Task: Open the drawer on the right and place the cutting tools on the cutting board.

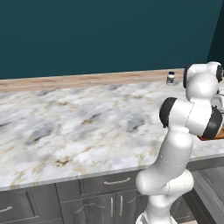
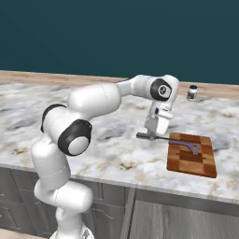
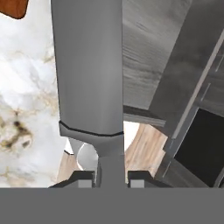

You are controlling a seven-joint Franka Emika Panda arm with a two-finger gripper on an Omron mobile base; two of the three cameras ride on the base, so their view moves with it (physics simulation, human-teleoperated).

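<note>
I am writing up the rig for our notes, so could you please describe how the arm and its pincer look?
The arm is made of glossy white, rounded segments joined by dark, almost black rings at the joints; one round dark cap sits at the wrist. No cables show. The pincer has a white, boxy body and two small dark grey fingertips.

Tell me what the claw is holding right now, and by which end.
The claw is shut on a grey knife, one of the cutting tools. It grips the narrow handle end, with the broad blade pointing away, just left of the cutting board.
</note>
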